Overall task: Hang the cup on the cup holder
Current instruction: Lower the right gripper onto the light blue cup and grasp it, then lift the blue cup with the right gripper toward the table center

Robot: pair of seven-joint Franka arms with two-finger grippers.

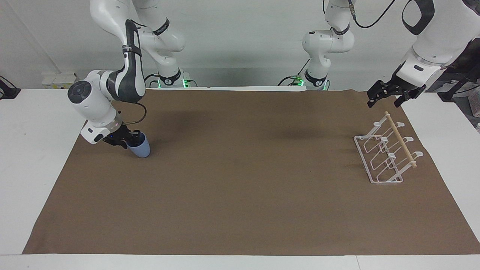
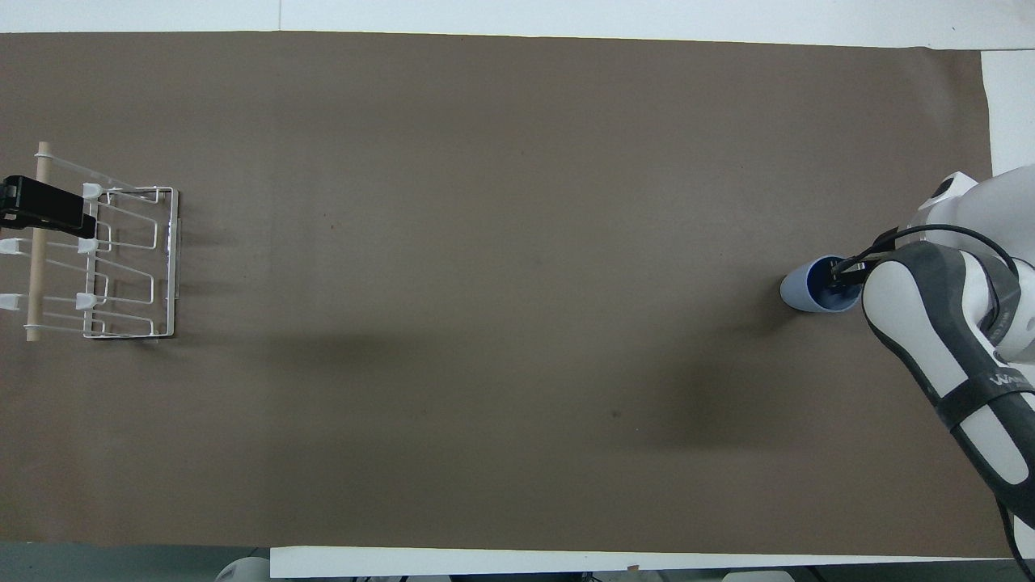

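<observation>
At left of the facing frame, the right end effector [image 1: 125, 140] is closing on the cup's [image 1: 139, 147] rim on the worktop [image 1: 240, 195]. The left end effector [image 1: 390, 93] hangs released above the rack [image 1: 386, 153] at right.

The right end effector [image 1: 127, 140] covers the cup [image 1: 140, 148] at its rim, so the cup's mouth is mostly hidden in the facing view; whether the fingers press the wall cannot be told. Overhead, the right arm's forearm hides that end effector [image 2: 841, 277] almost wholly. The left end effector [image 2: 40, 208], over the cup holder [image 2: 121, 267], is cut off by the overhead picture's edge.
</observation>
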